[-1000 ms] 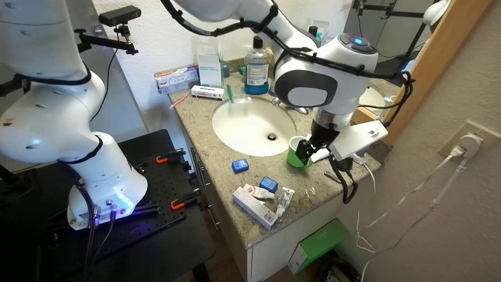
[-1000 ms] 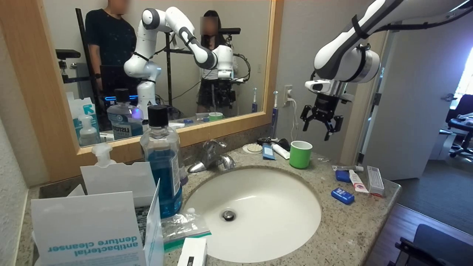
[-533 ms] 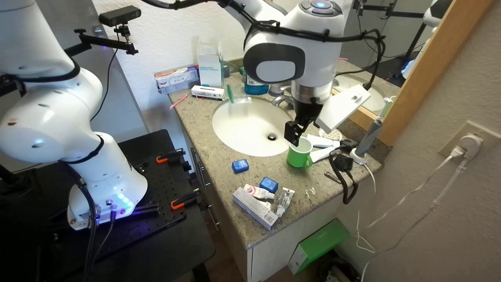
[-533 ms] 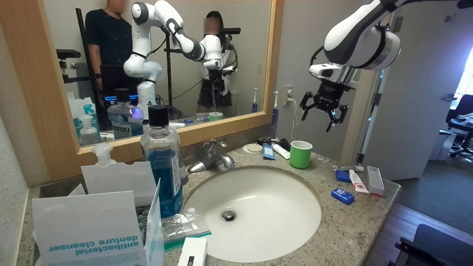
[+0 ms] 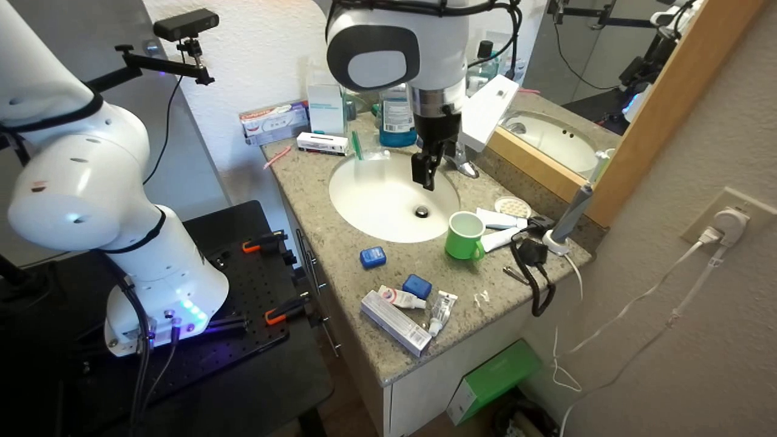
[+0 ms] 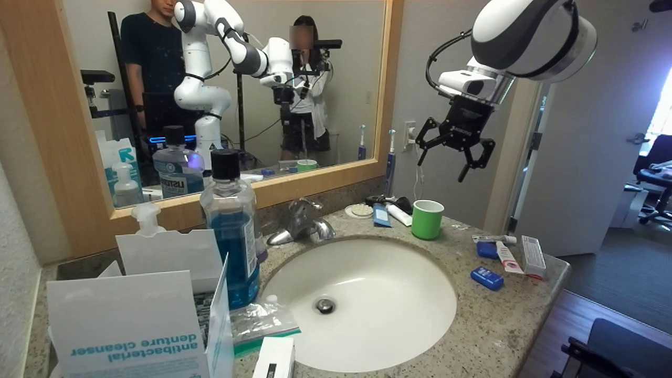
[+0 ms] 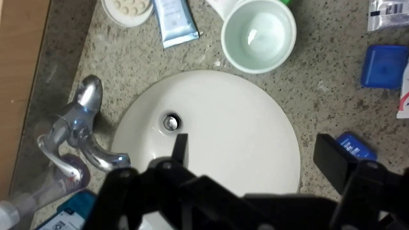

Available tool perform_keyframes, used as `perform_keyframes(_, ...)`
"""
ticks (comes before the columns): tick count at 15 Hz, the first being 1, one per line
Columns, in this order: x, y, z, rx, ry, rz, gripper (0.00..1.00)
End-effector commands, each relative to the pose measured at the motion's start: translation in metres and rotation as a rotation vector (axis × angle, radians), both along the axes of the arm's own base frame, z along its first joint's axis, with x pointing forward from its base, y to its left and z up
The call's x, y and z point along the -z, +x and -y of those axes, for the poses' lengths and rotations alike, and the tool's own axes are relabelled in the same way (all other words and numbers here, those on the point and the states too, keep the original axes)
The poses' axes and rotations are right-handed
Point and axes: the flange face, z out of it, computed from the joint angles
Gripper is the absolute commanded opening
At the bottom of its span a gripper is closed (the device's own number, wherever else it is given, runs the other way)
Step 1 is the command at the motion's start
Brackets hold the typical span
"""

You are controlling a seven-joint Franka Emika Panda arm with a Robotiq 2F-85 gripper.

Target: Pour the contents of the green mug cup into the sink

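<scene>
Over the oval white sink (image 6: 388, 299) a black two-fingered gripper (image 6: 440, 172) is hovering, spread wide, holding nothing; a bright green cylindrical mug (image 6: 427, 223) is standing upright beside the sink.

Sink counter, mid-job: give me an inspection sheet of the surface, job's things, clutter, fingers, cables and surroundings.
Surface: speckled countertop, with small pale bits I cannot identify.
Job's things: green mug upright on the countertop, beside the sink; a glint inside, but liquid uncertain.
Clutter: two blue cases, a long carton, tubes; mouthwash bottle beside the sink.
Fingers: spread open above the sink, holding nothing.
Cables: black cable along the arm; white cords hanging from the wall outlet.
Surroundings: mirror reflecting two people; green box below the countertop.
</scene>
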Motion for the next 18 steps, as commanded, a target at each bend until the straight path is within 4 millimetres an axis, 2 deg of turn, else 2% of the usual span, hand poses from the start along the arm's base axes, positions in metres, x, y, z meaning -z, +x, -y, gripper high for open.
perform_keyframes(1,-0.006,-0.021,-0.029,-0.128,-0.018,0.020,1.00)
perform_keyframes(3,-0.004,-0.028,-0.042,-0.224,-0.022,0.003,1.00)
perform_keyframes(4,-0.010,-0.031,-0.067,-0.261,-0.032,-0.009,1.00)
perform_keyframes(8,-0.006,-0.048,-0.095,-0.435,-0.099,-0.048,1.00)
perform_keyframes(12,0.001,-0.062,-0.099,-0.544,-0.153,-0.059,1.00)
perform_keyframes(13,0.003,-0.049,-0.098,-0.508,-0.151,-0.064,1.00)
perform_keyframes(18,0.006,-0.051,-0.097,-0.510,-0.151,-0.067,1.00)
